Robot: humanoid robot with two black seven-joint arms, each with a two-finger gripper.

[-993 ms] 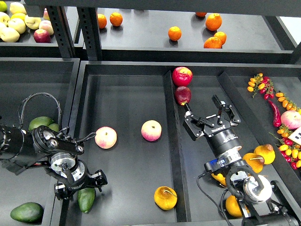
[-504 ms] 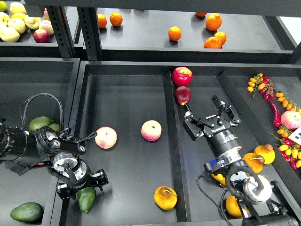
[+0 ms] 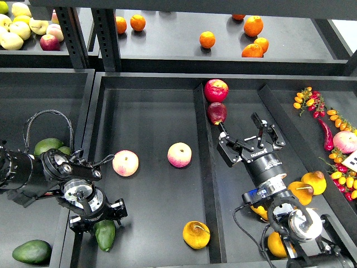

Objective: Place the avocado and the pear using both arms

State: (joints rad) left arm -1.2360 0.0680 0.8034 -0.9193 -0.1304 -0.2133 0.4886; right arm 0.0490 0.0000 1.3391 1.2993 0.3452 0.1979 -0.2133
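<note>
A smooth dark green elongated avocado [image 3: 105,234] lies at the front left corner of a wide black metal tray [image 3: 150,184], the landmark here. The left tool [image 3: 95,220] sits directly over the avocado's upper end, fingers straddling it; whether they are clenched on the fruit cannot be told. A plump yellow-orange pear with a thin brown stem [image 3: 196,234] rests at the tray's front right corner, apart from both tools. Two round pink-and-yellow apples [image 3: 125,163] [image 3: 179,154] sit in the tray's middle, side by side and apart. The right tool [image 3: 249,138] hovers in the neighbouring compartment just right of the tray's dividing wall, its two fingers spread apart and holding nothing. A dark red apple [image 3: 217,113] lies just beyond that tool, near the tray's back right corner, with a brighter red apple [image 3: 216,90] touching it behind. Left of the tray, a larger green fruit [image 3: 32,252] rests.
</note>
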